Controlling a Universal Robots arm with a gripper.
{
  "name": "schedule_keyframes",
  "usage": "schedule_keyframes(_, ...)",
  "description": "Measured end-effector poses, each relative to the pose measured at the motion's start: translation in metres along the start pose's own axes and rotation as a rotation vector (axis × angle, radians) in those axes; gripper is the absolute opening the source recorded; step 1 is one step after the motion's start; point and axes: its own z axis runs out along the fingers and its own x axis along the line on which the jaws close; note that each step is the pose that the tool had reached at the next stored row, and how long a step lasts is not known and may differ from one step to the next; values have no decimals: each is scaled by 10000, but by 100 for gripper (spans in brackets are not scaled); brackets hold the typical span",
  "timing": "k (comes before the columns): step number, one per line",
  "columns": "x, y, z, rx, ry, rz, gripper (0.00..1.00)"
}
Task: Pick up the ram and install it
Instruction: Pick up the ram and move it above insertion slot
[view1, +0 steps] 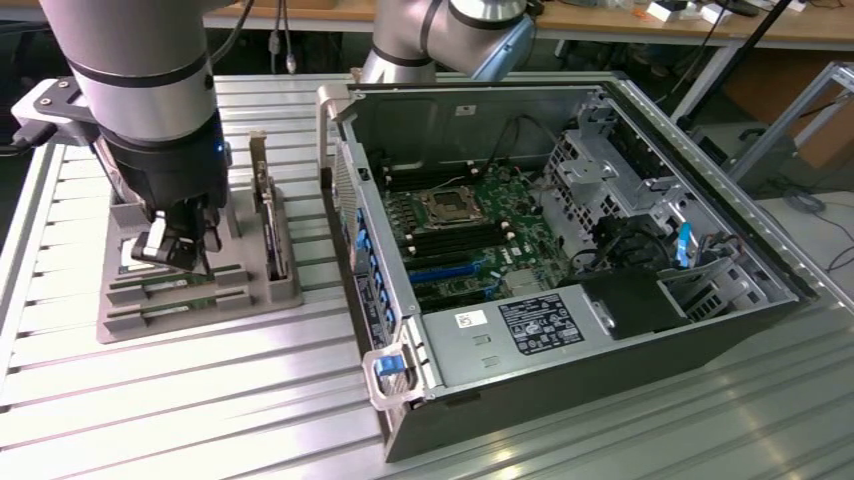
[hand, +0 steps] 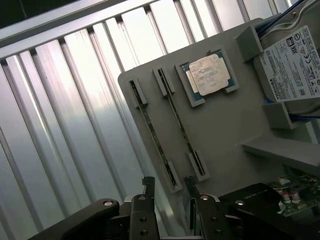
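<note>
While the claw hangs low over the gray holder, its fingers stand apart and grip nothing. Holder sits at 9 o'clock from the open computer case in the exterior view. Ram stands on edge in a holder slot, below the fingers, not touched. Second slot runs just beside it. Silver chip and hard drive rest further along the holder.

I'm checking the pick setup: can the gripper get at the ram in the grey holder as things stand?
Probably yes. The gripper hangs open over the holder, and the ram stands on edge in its slot, with nothing covering its top edge.
</note>
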Motion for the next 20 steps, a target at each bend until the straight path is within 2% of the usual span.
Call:
schedule_keyframes(11, 12, -11, 195, 0, 0, 0, 36)
schedule_keyframes(20, 21, -12, 301, -1, 1, -2, 36)
